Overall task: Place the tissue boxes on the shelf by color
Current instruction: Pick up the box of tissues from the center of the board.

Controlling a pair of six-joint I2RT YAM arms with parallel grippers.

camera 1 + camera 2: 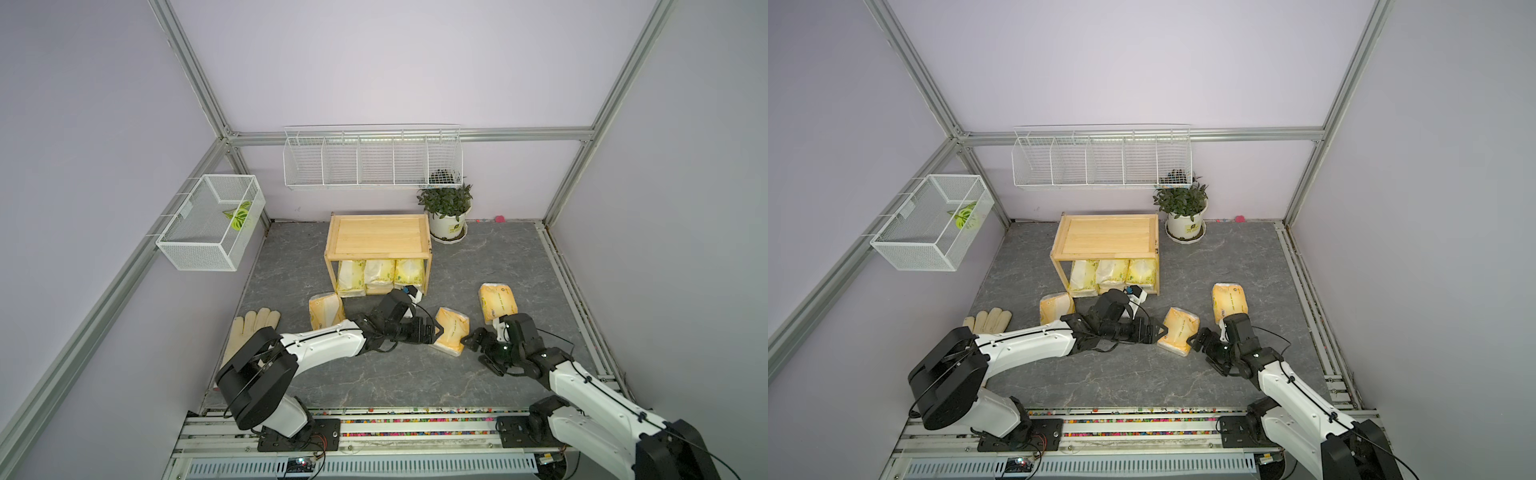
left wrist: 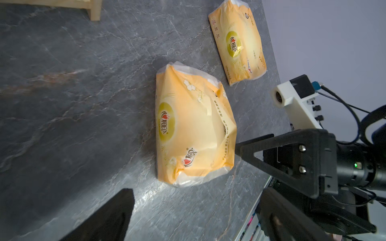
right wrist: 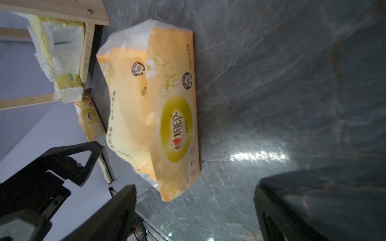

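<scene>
Both your left tool [image 1: 435, 333] and right tool [image 1: 478, 353] stand open and empty either side of one orange pack [image 1: 451, 336] lying on the counter [image 1: 374, 374] before the shelf [image 1: 376, 257], so closing in together risks a collision or a shove.

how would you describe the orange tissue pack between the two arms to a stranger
Find the wooden shelf at the back of the grey table and come forward from its right front leg. An orange tissue pack lies there. Only it sits between both arms' fingers; the other two orange packs lie off to either side.
</scene>
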